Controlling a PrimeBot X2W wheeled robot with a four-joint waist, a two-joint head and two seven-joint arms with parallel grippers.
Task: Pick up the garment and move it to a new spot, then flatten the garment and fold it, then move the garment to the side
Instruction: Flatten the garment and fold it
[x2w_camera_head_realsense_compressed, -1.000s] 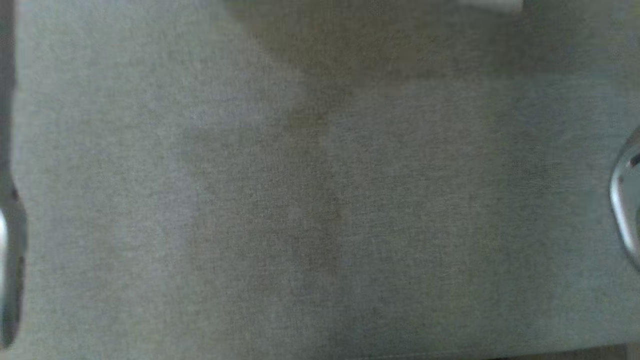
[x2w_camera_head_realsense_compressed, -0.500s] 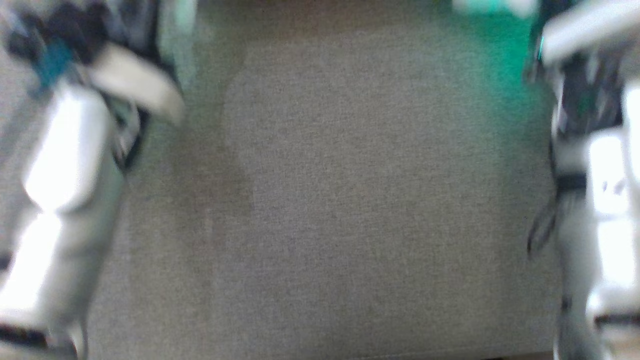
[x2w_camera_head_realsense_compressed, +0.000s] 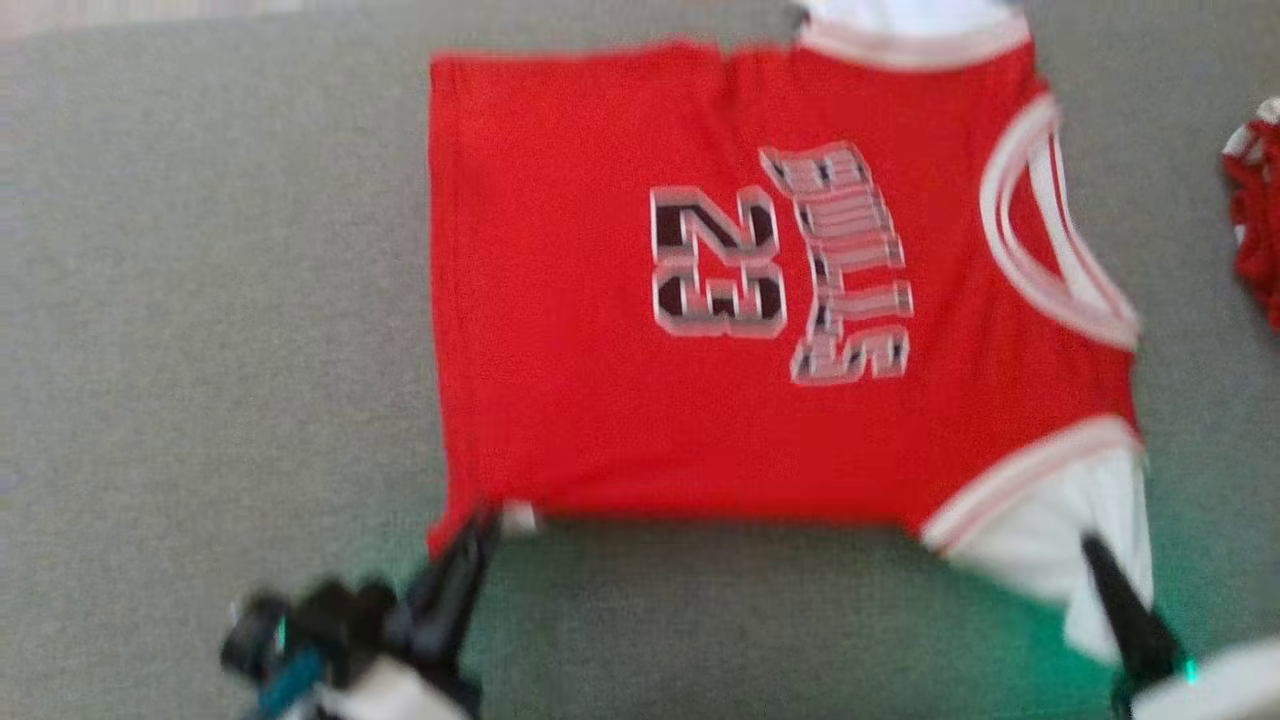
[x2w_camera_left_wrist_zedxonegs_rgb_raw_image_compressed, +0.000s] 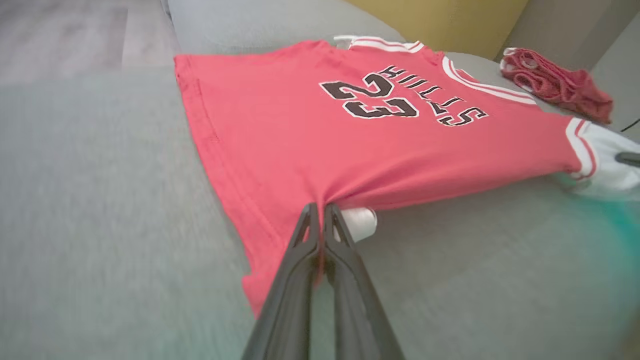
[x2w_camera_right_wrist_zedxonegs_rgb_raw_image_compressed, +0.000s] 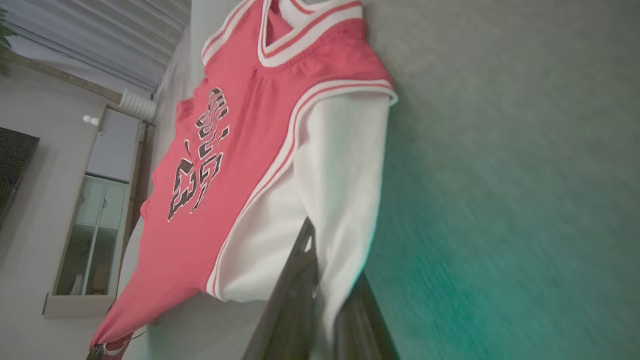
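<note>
We see the red jersey (x2w_camera_head_realsense_compressed: 600, 400) spread number-side up on the gray cushion (x2w_camera_head_realsense_compressed: 200, 350), its near edge pulled taut. Our left claw (x2w_camera_left_wrist_zedxonegs_rgb_raw_image_compressed: 320, 209) is clamped on the hem corner (x2w_camera_left_wrist_zedxonegs_rgb_raw_image_compressed: 280, 220), and our right claw (x2w_camera_head_realsense_compressed: 1098, 555) is clamped on the white sleeve (x2w_camera_right_wrist_zedxonegs_rgb_raw_image_compressed: 345, 165) at the other end.
</note>
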